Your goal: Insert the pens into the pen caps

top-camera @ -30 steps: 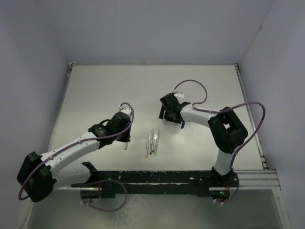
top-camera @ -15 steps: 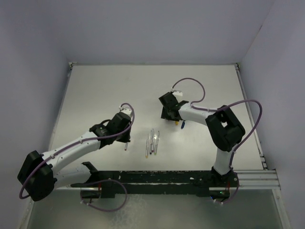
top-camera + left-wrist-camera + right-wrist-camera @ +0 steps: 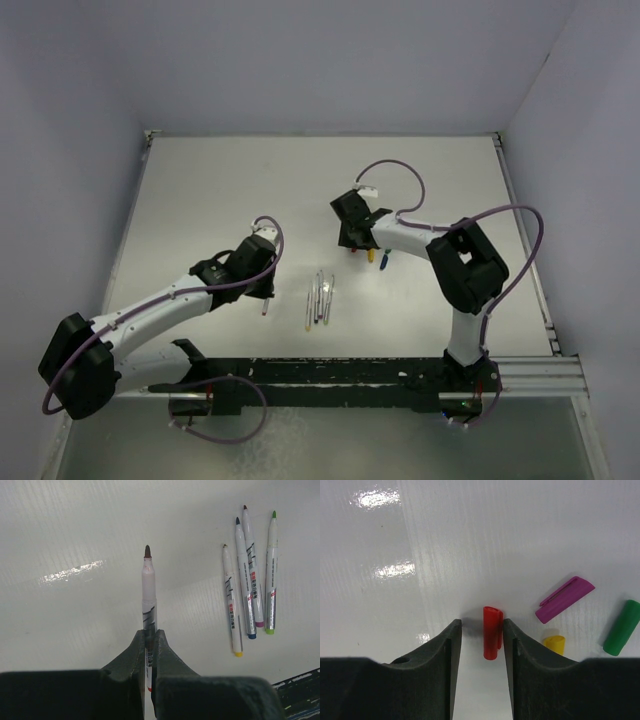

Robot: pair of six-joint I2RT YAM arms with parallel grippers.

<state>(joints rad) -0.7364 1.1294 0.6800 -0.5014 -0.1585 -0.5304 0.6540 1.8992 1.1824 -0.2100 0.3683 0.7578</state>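
My left gripper (image 3: 149, 636) is shut on a pale pen (image 3: 148, 595) with a dark red tip, held pointing away over the table; it also shows in the top view (image 3: 264, 300). Several more pens (image 3: 250, 590) lie side by side to its right, also seen in the top view (image 3: 319, 297). My right gripper (image 3: 482, 625) is open, with its jaws on either side of the red cap (image 3: 491, 639), which lies against the right finger (image 3: 512, 640). The purple cap (image 3: 565, 599), yellow cap (image 3: 554, 644) and green cap (image 3: 622, 627) lie to the right. The blue cap (image 3: 384, 265) shows in the top view.
The white table (image 3: 220, 190) is walled on three sides. A black rail (image 3: 340, 375) carries the arm bases along the near edge.
My right gripper has shifted a little left and farther back, onto the red cap. The left arm has stayed in place with its pen.
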